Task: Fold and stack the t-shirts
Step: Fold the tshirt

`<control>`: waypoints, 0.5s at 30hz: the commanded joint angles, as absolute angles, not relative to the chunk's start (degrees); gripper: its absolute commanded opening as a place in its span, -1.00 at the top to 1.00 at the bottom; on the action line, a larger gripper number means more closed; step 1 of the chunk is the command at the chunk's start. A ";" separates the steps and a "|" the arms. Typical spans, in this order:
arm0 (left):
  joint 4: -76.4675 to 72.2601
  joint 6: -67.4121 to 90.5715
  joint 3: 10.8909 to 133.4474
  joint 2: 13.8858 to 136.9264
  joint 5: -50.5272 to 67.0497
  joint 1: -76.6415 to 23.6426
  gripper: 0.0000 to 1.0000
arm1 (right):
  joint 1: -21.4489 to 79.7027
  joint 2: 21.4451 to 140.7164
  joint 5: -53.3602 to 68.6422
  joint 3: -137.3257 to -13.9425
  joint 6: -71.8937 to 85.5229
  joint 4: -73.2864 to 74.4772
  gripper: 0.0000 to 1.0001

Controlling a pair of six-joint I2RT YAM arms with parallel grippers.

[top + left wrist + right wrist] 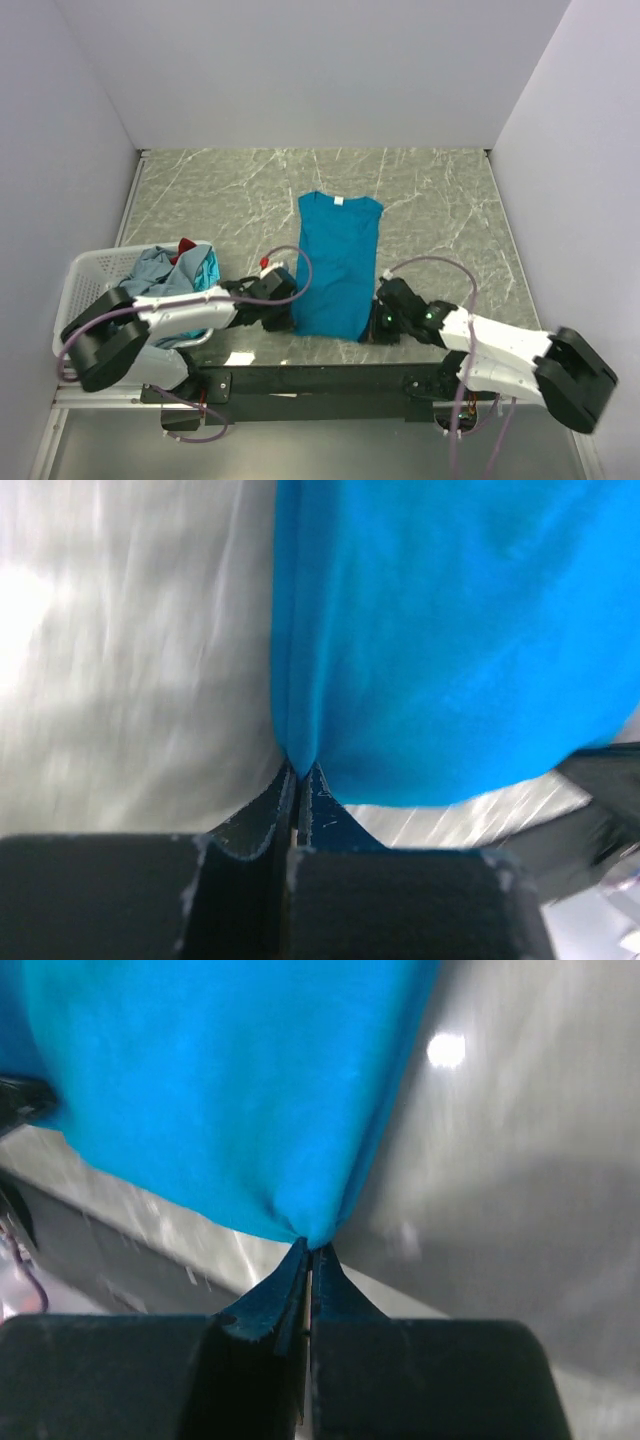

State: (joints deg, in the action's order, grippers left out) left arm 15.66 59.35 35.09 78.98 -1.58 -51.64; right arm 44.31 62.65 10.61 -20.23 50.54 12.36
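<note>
Top external shows the bright teal-blue t-shirt (pixel 337 265) lying flat on the marble bench (pixel 220 200), neck end toward 12 o'clock and hem toward 6 o'clock. The left tool (pixel 283 305) is at the hem's 7 o'clock corner and the right tool (pixel 381 318) at its 5 o'clock corner. In each wrist view the tool's 2 fingers are pressed together, clamped on a pinch of blue hem that fans out toward 12 o'clock. Off at the shirt's 9 o'clock, a white lattice basket (pixel 85 275) holds crumpled grey-blue and teal t-shirts (pixel 165 270).
</note>
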 commanded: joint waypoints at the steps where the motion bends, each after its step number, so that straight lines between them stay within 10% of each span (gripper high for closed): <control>1: 33.37 64.50 32.26 72.98 -4.48 -57.11 0.99 | 49.03 51.73 8.88 -17.06 60.80 24.77 1.00; 15: 41.93 64.43 49.74 62.92 -26.00 -62.23 0.99 | 47.56 40.76 -4.39 -34.33 55.56 40.25 1.00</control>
